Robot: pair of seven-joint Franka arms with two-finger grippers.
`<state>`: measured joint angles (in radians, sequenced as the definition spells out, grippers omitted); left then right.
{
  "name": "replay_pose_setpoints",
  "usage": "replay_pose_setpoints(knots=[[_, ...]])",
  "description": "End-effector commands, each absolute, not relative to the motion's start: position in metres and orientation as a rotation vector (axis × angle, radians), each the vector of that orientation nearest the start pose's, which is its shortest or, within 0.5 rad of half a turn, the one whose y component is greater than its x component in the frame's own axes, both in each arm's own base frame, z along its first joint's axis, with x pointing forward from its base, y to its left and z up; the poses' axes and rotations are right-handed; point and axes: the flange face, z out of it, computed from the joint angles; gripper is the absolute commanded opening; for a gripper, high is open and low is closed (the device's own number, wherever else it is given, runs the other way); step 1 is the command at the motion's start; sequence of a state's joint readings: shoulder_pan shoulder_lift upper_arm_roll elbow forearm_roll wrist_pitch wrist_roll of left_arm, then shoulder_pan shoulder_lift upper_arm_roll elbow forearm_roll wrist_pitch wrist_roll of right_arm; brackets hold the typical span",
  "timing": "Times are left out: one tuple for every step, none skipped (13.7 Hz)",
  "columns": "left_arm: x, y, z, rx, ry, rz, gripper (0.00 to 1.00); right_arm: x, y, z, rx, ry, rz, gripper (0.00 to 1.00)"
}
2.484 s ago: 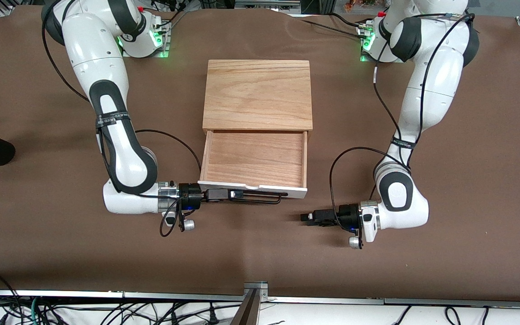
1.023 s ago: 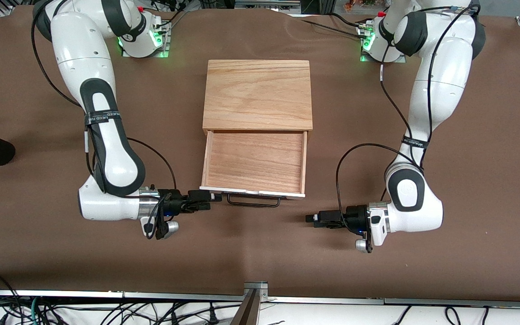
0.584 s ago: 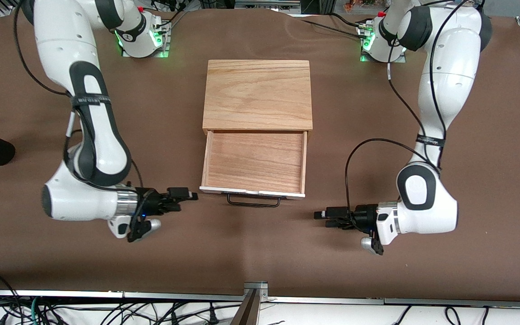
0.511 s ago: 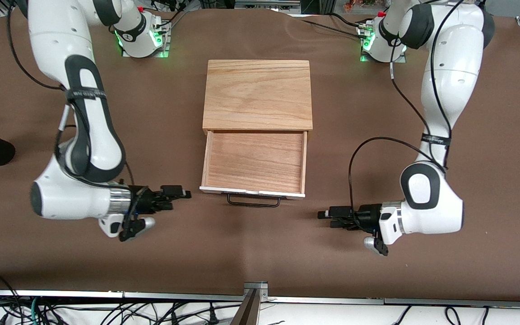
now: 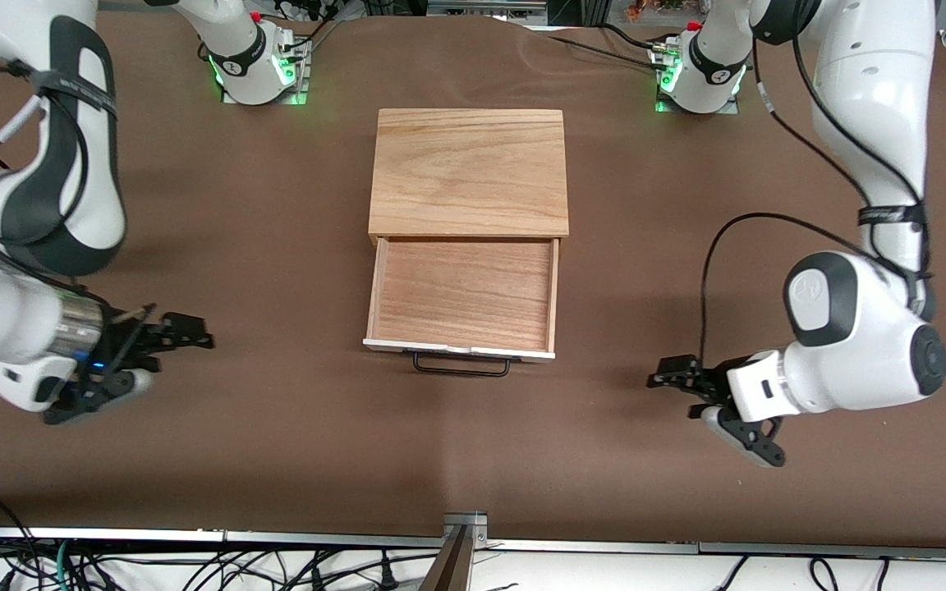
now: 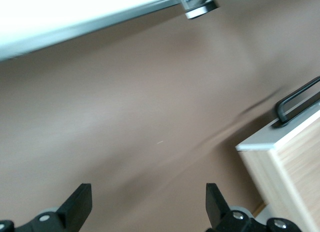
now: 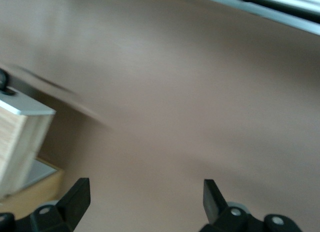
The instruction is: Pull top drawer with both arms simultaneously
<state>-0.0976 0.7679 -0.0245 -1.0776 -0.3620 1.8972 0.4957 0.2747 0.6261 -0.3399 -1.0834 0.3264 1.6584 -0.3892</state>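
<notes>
Top drawer (image 5: 463, 295) stands pulled out of the cabinet (image 5: 468, 171), empty. Rigid wood, likely light and easy-sliding; the wire handle (image 5: 461, 366) is the only hold. Left gripper (image 5: 668, 376) and right gripper (image 5: 190, 334) both gape wide, holding nothing, well apart from it over the table (image 5: 292, 460).

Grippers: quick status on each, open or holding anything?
Left gripper: open, holding nothing, over bare table.
Right gripper: open, holding nothing, over bare table.

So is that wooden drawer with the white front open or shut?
Open. The oak-floored top drawer with its white front is pulled out from under the light wood cabinet box, its bare floor showing; nothing lies inside.
</notes>
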Motion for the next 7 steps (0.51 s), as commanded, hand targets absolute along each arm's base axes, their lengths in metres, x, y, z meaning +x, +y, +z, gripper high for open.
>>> replay_pose_setpoints(knots=[[0.742, -0.096, 0.43, -3.152, 0.927, -0.2, 1.0, 0.713, 0.04, 0.5, -3.057, -0.55, -0.01, 1.0], [0.742, -0.091, 0.432, -3.084, 0.943, -0.193, 1.0, 0.711, 0.039, 0.509, -3.058, -0.546, -0.026, 1.0], [0.741, -0.083, 0.452, -3.048, 0.93, -0.221, 1.0, 0.707, 0.039, 0.518, -3.05, -0.532, -0.033, 1.0], [0.739, -0.068, 0.467, -3.041, 0.896, -0.252, 1.0, 0.704, 0.037, 0.521, -3.05, -0.522, -0.014, 1.0], [0.736, -0.053, 0.492, -3.024, 0.857, -0.297, 1.0, 0.701, 0.03, 0.527, -3.06, -0.482, -0.008, 1.0], [0.73, -0.044, 0.514, -3.011, 0.834, -0.333, 1.0, 0.7, 0.026, 0.53, -3.07, -0.438, -0.011, 1.0], [0.722, -0.035, 0.535, -2.998, 0.818, -0.359, 1.0, 0.697, 0.025, 0.537, -3.07, -0.421, -0.015, 1.0]])
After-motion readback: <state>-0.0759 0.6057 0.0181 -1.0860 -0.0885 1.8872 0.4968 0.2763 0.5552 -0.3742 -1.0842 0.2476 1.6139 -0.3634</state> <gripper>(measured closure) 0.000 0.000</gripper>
